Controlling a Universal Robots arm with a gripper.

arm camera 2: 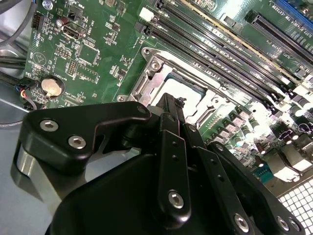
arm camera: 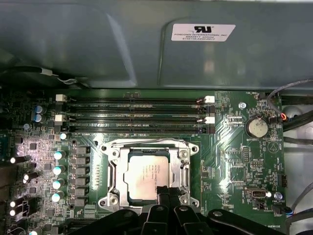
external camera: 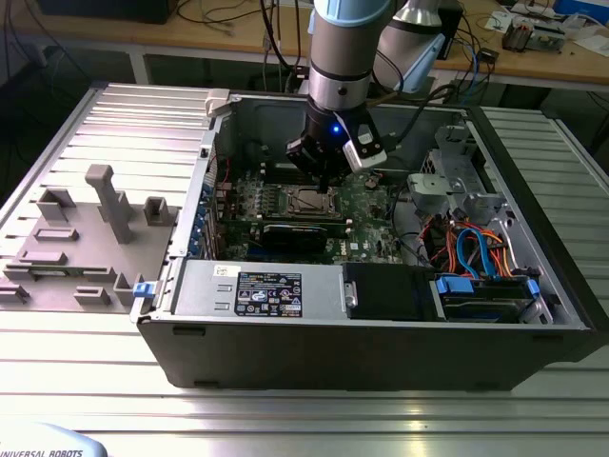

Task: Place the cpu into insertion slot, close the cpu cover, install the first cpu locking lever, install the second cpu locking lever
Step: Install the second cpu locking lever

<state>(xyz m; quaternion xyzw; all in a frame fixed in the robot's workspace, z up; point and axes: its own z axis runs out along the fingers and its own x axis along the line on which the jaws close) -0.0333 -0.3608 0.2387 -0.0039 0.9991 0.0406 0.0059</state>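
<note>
Fingers point(arm camera: 165, 194) pressed together (holding nothing), tips at edge of cpu cover point(arm camera: 182, 166), cpu point(arm camera: 145, 174) just beyond

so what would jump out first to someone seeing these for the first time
The arm's black claw reaches down into the open computer case, its tips at the edge of the insertion slot in the first wrist view. There the cpu lies in the slot with the silvery cpu cover framing it on the green circuit board. In the exterior view, a grey fixture plate sits to the case's left.
</note>
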